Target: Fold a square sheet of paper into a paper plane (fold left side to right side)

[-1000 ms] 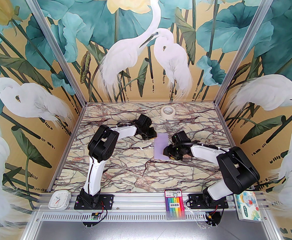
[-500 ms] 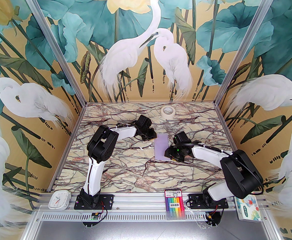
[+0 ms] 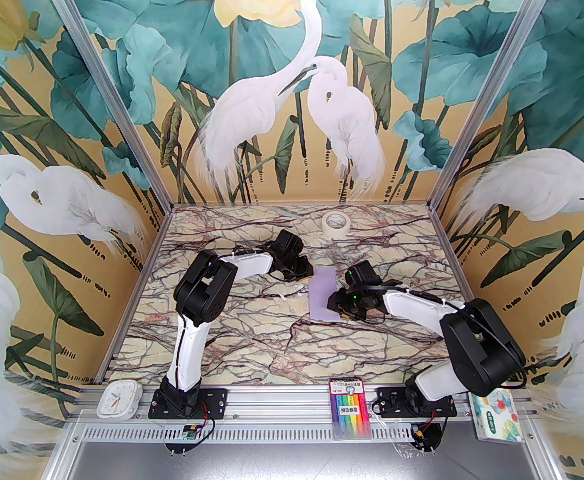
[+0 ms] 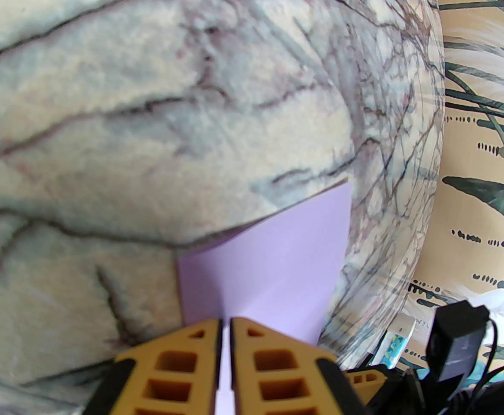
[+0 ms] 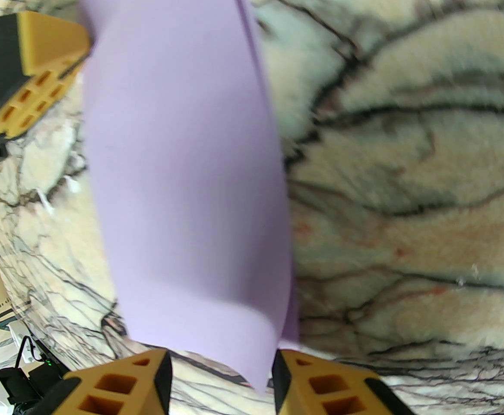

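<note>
Mid marbled surface (image 3: pixel 251 338), between the arms: square sheet of paper (image 3: pixel 322 293), folded into a narrow lavender strip, upper layer bowing up near the right claw (image 5: pixel 219 363). Jaws there parted, straddling the strip's near corner without clamping it. At the strip's far left edge, left claw (image 4: pixel 225 339) all but closed, possibly pressing rather than pinching. On the front rail (image 3: pixel 271 402): clear pen case (image 3: pixel 352 434) holding coloured markers (image 3: pixel 350 404).

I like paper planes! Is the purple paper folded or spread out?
Folded. The thin pale lavender paper sheet lies as a narrow strip with two layers showing at one edge.
</note>
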